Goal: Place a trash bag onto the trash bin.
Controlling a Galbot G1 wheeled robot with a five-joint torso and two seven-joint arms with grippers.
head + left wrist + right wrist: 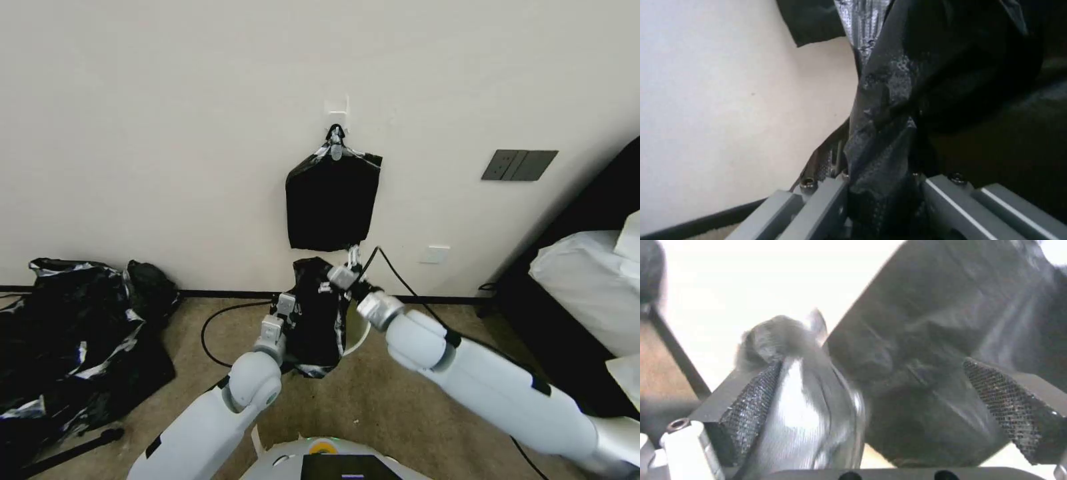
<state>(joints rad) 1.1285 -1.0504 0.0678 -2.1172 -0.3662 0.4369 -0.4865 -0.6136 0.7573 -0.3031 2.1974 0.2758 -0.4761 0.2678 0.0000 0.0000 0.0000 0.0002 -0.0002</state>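
The trash bag [313,327] hangs crumpled and glossy black between my two arms, low in front of the wall. My left gripper [285,305] is shut on its left edge; in the left wrist view the bag [889,133] is pinched at the left gripper [880,190]. My right gripper [341,275] is at the bag's upper right; in the right wrist view the right gripper [882,400] is open, with bag film [916,373] loose between the mesh pads [751,403]. The trash bin [359,332] shows as a cream sliver behind the bag, mostly hidden.
A flat black bundle [332,200] hangs from a clip on the wall above. A large black plastic mass [73,347] lies on the floor at the left. A cable [212,333] loops on the carpet. White bedding [587,287] and dark furniture stand at the right.
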